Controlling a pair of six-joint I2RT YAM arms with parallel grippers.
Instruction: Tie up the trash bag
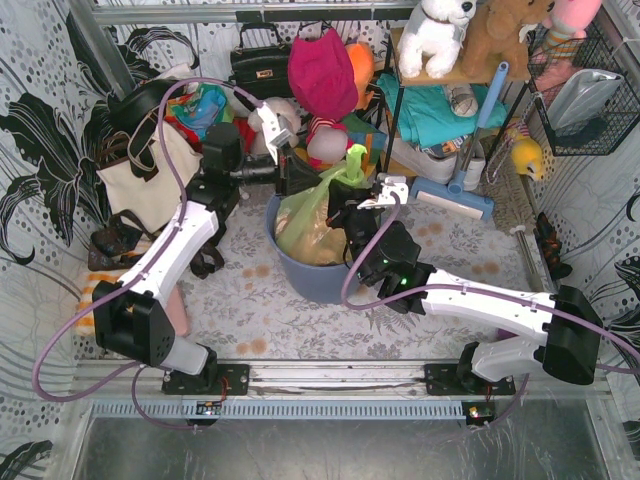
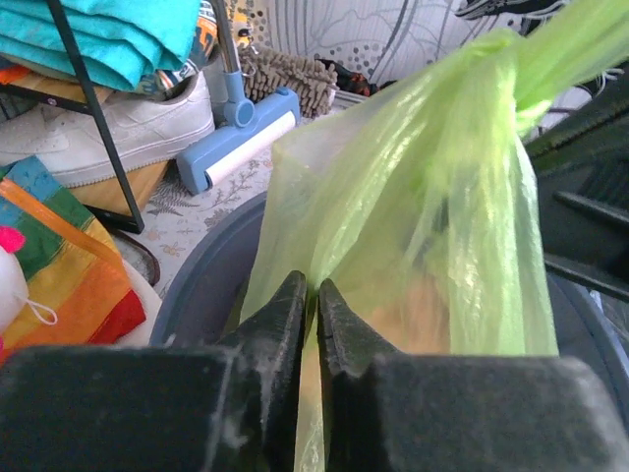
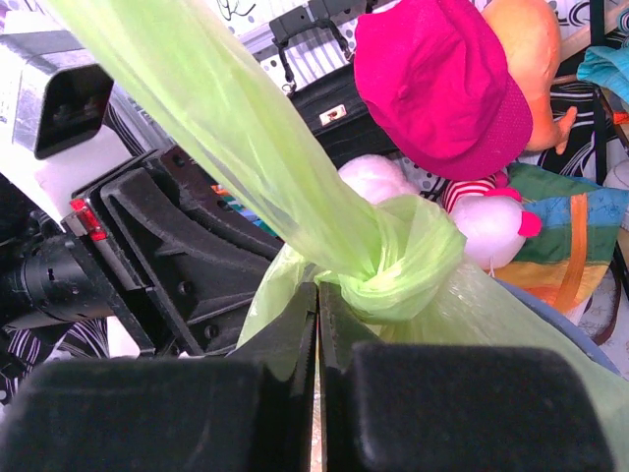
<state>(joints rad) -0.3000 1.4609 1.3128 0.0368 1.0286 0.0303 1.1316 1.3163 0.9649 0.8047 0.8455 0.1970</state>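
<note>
The trash bag point(image 1: 305, 222), light green with tan paper showing through, sits in the round blue-grey bin point(image 1: 318, 282). Its neck is twisted into a knot point(image 3: 401, 264), and a green tail point(image 3: 197, 108) stretches up and slightly to the right from it. My left gripper point(image 1: 298, 176) is at the bag's upper left; in the left wrist view its jaws point(image 2: 313, 291) are shut on thin bag plastic point(image 2: 423, 206). My right gripper point(image 1: 345, 200) is at the bag's upper right; its jaws point(image 3: 316, 295) are shut on bag plastic just left of and below the knot.
A white canvas tote point(image 1: 150, 170) stands at the left. A black handbag point(image 1: 262, 62), a pink hat point(image 1: 322, 72) and toys crowd the back. A shelf with teal cloth point(image 1: 440, 105) and a blue mop head point(image 1: 455, 192) stand at the right.
</note>
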